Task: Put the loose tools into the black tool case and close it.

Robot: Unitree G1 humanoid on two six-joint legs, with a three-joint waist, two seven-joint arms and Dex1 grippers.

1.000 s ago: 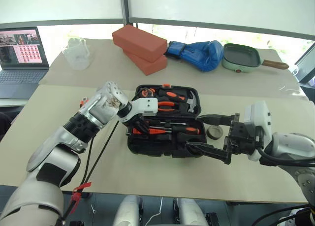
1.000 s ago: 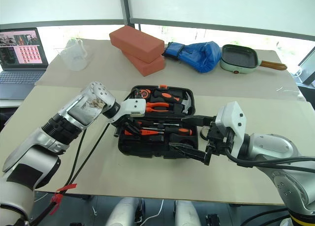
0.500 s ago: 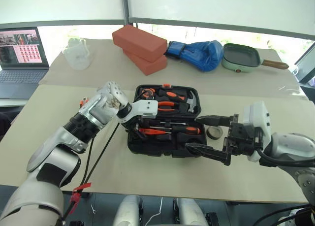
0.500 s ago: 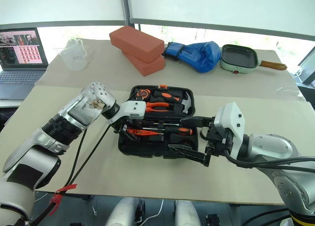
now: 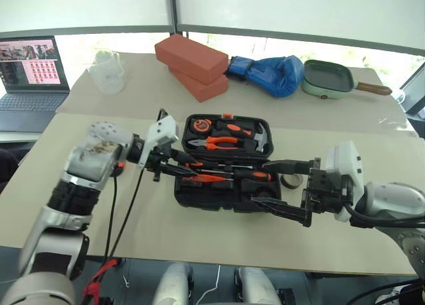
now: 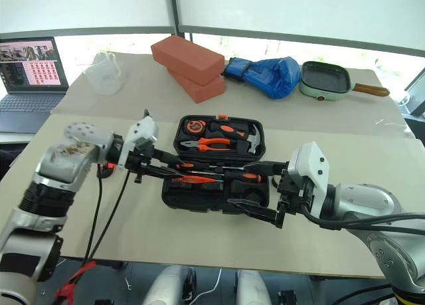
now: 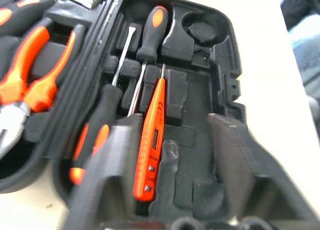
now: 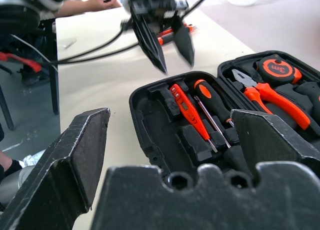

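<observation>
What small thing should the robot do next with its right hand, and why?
Probably lower the right gripper onto the small grey tape roll. Its fingers stand open with nothing in them, the roll lies on the table just outside the black tool case, close by that hand, and a round recess in the case is unfilled.

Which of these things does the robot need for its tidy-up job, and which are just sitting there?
For the job: black tool case; orange tester pen and two screwdrivers lying in it; grey tape roll on the table beside it.

Just lying about: red bricks; blue boxing glove; green pan; laptop; clear jug.
</observation>
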